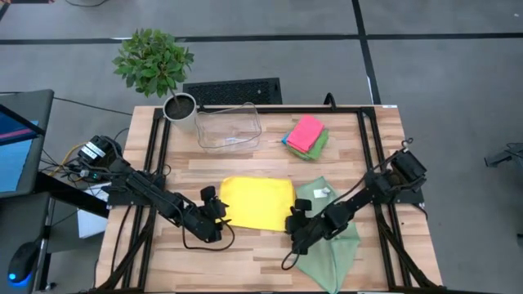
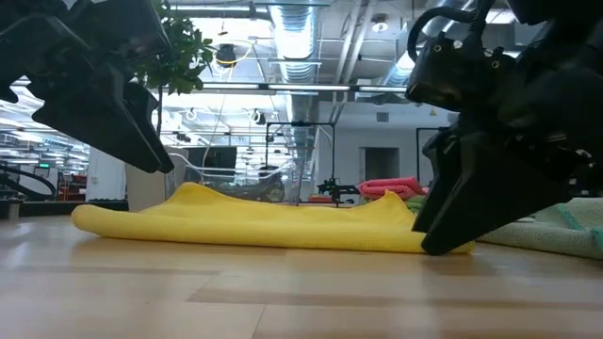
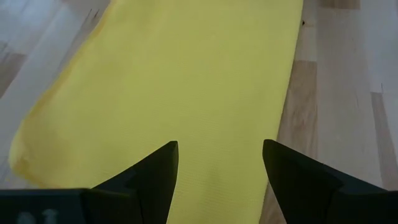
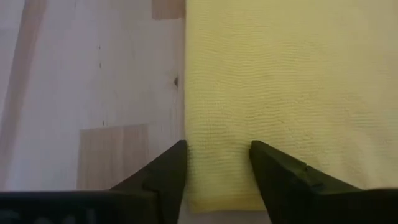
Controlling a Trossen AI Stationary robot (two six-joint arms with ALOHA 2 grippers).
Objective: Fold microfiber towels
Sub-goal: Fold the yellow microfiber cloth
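Note:
A yellow microfiber towel (image 1: 257,202) lies on the table's middle as a rectangle; its left end (image 2: 89,218) is rounded like a fold. My left gripper (image 3: 221,146) hangs open just above that left end without touching it. My right gripper (image 4: 217,144) is open and low at the towel's right near corner. A pale sage green towel (image 1: 331,241) with a white tag lies spread under my right arm. Pink, green and blue towels (image 1: 306,135) are stacked at the far right. My right gripper comes slanting down from the table's right, its fingers apart on either side of the yellow towel's edge by the near right corner (image 4: 200,198). One fingertip (image 2: 435,245) reaches down to the table there. Whether it touches the cloth I cannot tell.
A clear plastic bin (image 1: 229,126) stands at the far middle, with a potted plant (image 1: 155,65) in a whitish pot beside it at the far left. Bare wood (image 1: 245,253) lies along the near edge, in front of the yellow towel.

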